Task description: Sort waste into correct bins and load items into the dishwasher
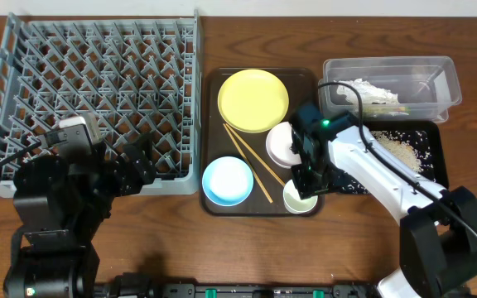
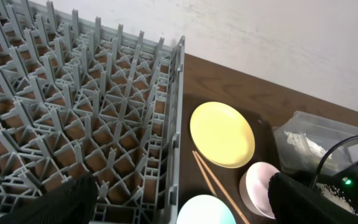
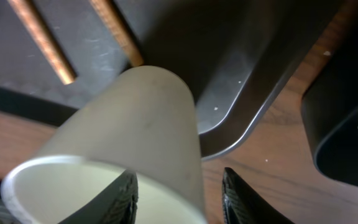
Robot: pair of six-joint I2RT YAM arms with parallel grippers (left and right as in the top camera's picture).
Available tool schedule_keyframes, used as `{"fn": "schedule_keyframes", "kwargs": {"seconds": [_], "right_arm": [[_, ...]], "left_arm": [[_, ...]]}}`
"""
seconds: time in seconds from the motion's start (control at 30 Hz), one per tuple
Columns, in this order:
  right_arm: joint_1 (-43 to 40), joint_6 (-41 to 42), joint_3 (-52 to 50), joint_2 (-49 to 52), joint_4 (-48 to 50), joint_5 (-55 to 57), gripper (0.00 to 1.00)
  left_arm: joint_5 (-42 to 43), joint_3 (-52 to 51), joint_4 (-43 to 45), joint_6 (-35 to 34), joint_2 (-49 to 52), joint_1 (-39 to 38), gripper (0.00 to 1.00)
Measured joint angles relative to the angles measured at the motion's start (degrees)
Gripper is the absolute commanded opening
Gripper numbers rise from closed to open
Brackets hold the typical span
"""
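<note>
No dish is in the dish rack (image 1: 98,83) yet; napkin (image 1: 371,89) in the clear tub (image 1: 450,83), crumbs (image 1: 400,149) in the black tray (image 1: 437,174). Our right gripper (image 3: 179,190) straddles the small white cup (image 3: 135,124) wall, near-right on the serving tray (image 1: 212,124); grip unclear. Left gripper (image 2: 182,186) gapes empty.

Dish rack (image 1: 98,83) lies left of the serving tray (image 1: 214,141). On that tray: plate (image 1: 252,100) at back, chopsticks (image 1: 248,162) mid-tray, one bowl (image 1: 227,180) front left, another bowl (image 1: 279,143) right, cup (image 1: 299,199) front right. Right of it: tub (image 1: 447,83), seemingly holding a napkin (image 1: 371,89), behind a shallow tray (image 1: 439,168) holding crumbs (image 1: 396,149).
</note>
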Motion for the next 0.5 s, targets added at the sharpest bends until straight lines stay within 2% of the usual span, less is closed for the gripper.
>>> {"fn": "schedule_keyframes", "kwargs": {"seconds": [0.37, 0.5], "right_arm": [[0.0, 1.3, -1.9, 0.0, 2.0, 0.1, 0.3], [0.0, 1.5, -1.8, 0.0, 2.2, 0.1, 0.29]], "left_arm": [[0.0, 0.0, -0.4, -0.2, 0.0, 0.0, 0.89], [0.0, 0.0, -0.5, -0.2, 0.0, 0.0, 0.89]]}}
